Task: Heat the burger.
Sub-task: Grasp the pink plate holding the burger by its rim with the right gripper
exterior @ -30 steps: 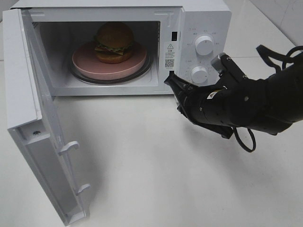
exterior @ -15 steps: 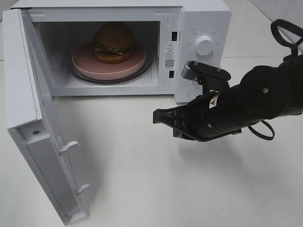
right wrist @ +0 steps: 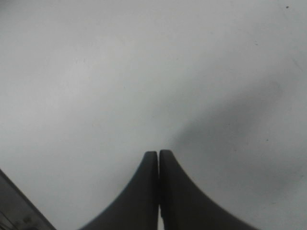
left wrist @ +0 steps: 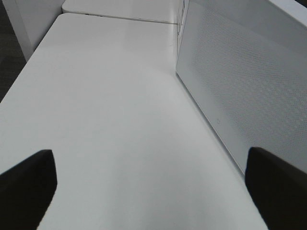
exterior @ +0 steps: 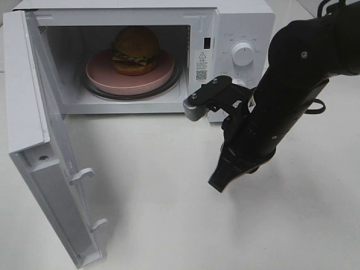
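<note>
The burger [exterior: 135, 49], with a brown bun, lettuce and a dark patty, sits on a round pink plate [exterior: 101, 72] inside the open microwave [exterior: 236, 22]. My right gripper [exterior: 218, 184] [right wrist: 158, 154] is shut with nothing in it. It points down at the white table in front of the microwave's control panel, well clear of the burger. My left gripper [left wrist: 153, 184] does not show in the exterior high view. Its wrist view shows the two dark fingertips [left wrist: 29, 177] far apart and empty, over bare table beside the microwave's perforated side wall [left wrist: 240, 81].
The microwave door [exterior: 39, 140] hangs fully open to the left, its latch hooks [exterior: 84, 174] facing the table. The upper knob [exterior: 242, 53] shows on the control panel; my right arm [exterior: 292, 84] covers the panel's lower part. White table [exterior: 152, 214] lies in front.
My right arm has swung away from the control panel: the shut gripper pointed left near the door frame, then moved out and now points down over the table.
</note>
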`<state>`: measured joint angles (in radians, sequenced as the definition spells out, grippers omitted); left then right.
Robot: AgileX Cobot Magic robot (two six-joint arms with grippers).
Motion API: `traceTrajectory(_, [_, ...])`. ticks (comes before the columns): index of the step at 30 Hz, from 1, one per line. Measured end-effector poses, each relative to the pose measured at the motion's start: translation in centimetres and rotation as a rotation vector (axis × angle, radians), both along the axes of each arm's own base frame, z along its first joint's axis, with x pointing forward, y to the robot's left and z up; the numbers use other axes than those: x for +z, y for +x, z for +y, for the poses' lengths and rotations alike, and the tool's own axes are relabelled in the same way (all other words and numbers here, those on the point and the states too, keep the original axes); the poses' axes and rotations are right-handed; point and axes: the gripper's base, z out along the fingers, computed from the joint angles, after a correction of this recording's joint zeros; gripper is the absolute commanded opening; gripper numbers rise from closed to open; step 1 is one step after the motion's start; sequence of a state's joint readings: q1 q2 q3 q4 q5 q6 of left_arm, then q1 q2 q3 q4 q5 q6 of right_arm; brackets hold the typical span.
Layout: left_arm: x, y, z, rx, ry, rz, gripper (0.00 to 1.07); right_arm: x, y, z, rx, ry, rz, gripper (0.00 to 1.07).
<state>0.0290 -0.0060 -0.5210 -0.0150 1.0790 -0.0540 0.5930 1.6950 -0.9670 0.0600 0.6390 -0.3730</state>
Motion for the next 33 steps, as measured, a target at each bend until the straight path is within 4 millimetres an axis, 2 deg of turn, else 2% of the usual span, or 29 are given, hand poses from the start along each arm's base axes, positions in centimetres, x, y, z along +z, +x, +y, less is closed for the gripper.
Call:
traceTrajectory(3, [0.0,0.0,0.0,0.000,0.000,0.000,1.00,0.0,0.0,-0.1,0.057,-0.018,0.000,0.03])
traceTrajectory(5, [0.0,0.0,0.0,0.000,0.000,0.000,1.00,0.1,-0.1,-0.4,0.336,-0.090,-0.021,0.04])
traceTrajectory(6, [0.0,0.0,0.0,0.000,0.000,0.000,1.00,0.1,-0.1,-0.4,0.336,-0.090,-0.021,0.04])
traceTrajectory(8, [0.0,0.0,0.0,0.001,0.001,0.000,1.00,0.2,0.0,-0.4,0.502,-0.124,-0.042,0.05])
traceTrajectory(9, [0.0,0.0,0.0,0.001,0.001,0.000,1.00,0.2,0.0,-0.4,0.502,-0.124,-0.042,0.05])
traceTrajectory(11, [0.0,0.0,0.0,0.001,0.001,0.000,1.00,0.2,0.1,-0.5,0.684,-0.159,-0.070,0.06])
traceTrajectory(12, [0.0,0.0,0.0,0.001,0.001,0.000,1.00,0.2,0.1,-0.5,0.684,-0.159,-0.070,0.06])
traceTrajectory(16, [0.0,0.0,0.0,0.001,0.002,0.000,1.00,0.3,0.4,-0.3,0.863,-0.177,-0.135,0.08])
traceTrajectory(23, [0.0,0.0,0.0,0.002,0.002,0.000,1.00,0.4,1.1,-0.3,0.956,-0.226,-0.216,0.15])
traceTrajectory(25, [0.0,0.0,0.0,0.002,0.002,0.000,1.00,0.5,1.5,-0.4,0.987,-0.260,-0.253,0.21])
traceTrajectory(26, [0.0,0.0,0.0,0.002,0.002,0.000,1.00,0.5,1.5,-0.4,0.987,-0.260,-0.253,0.21])
traceTrajectory(28, [0.0,0.0,0.0,0.002,0.002,0.000,1.00,0.6,1.7,-0.3,0.990,-0.266,-0.286,0.34])
traceTrajectory(29, [0.0,0.0,0.0,0.002,0.002,0.000,1.00,0.6,1.7,-0.3,0.990,-0.266,-0.286,0.34])
traceTrajectory(30, [0.0,0.0,0.0,0.002,0.002,0.000,1.00,0.7,1.9,-0.1,0.983,-0.262,-0.314,0.46])
traceTrajectory(31, [0.0,0.0,0.0,0.002,0.002,0.000,1.00,0.7,2.0,-0.1,0.982,-0.262,-0.328,0.52])
traceTrajectory(32, [0.0,0.0,0.0,0.002,0.002,0.000,1.00,0.7,2.0,-0.1,0.982,-0.262,-0.328,0.52])
traceTrajectory(33, [0.0,0.0,0.0,0.002,0.002,0.000,1.00,0.8,2.2,0.0,0.970,-0.263,-0.357,0.65])
